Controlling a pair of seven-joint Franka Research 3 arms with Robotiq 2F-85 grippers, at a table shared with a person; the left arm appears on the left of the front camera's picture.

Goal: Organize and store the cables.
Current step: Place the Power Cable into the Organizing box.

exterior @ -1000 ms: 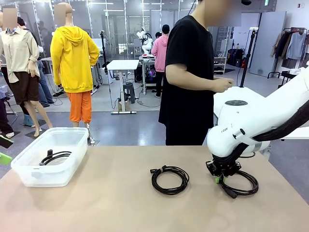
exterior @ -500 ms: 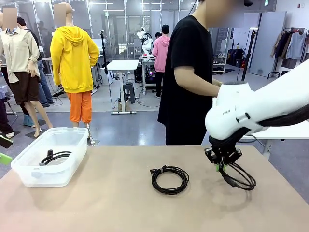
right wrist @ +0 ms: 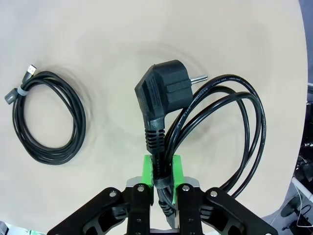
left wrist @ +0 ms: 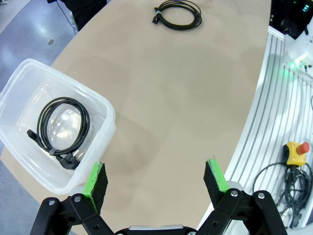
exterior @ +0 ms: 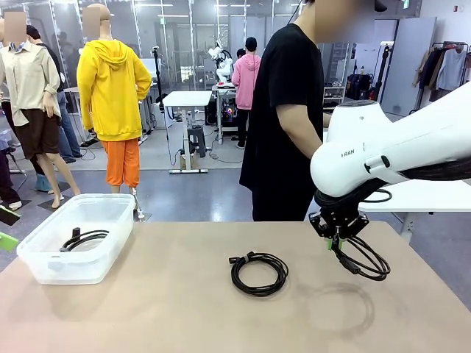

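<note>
My right gripper (exterior: 335, 240) (right wrist: 162, 171) is shut on a thick black cable (exterior: 366, 262) (right wrist: 215, 122), holding the coil clear of the table at the right. Its chunky plug (right wrist: 163, 92) points away from the fingers. A thinner coiled cable (exterior: 258, 272) (right wrist: 46, 115) (left wrist: 178, 12) lies on the middle of the table. A third coil (exterior: 82, 239) (left wrist: 61, 126) rests inside the clear plastic bin (exterior: 44, 263) (left wrist: 105, 112) at the left. My left gripper (left wrist: 155, 177) is open with nothing between its fingers, high over the table beside the bin.
A person in a black T-shirt (exterior: 283, 118) stands at the far side of the table, behind the right arm. In the left wrist view, a yellow box with a red button (left wrist: 296, 152) and loose wires lie off the table's edge.
My right gripper has lifted the thick cable off the table and moved it slightly toward the front camera. The person has turned a little. The other two coils stayed put.
</note>
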